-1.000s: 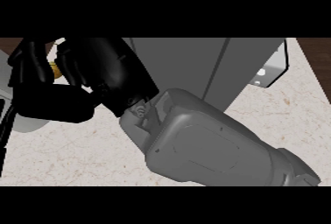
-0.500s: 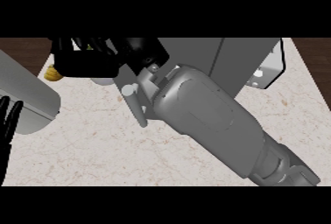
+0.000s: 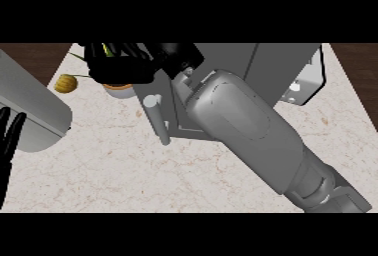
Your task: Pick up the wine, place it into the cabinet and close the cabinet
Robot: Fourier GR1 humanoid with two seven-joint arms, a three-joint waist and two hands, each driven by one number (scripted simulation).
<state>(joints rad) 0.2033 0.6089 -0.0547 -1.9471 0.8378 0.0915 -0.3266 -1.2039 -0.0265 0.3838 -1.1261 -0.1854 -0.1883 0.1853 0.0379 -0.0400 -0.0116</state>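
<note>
On the speckled beige stone worktop point(image 3: 148, 170), the boxy grey cabinet point(image 3: 280, 65) stands at the far edge. The black right robot hand point(image 3: 122, 62) is clenched beside it; the wine cannot be made out. The left robot hand point(image 3: 9, 135) rests released, fingers straight.

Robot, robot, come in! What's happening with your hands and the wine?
Right hand curled at cabinet door. Left hand resting at left edge. Wine not visible. Potted plant close by.
</note>
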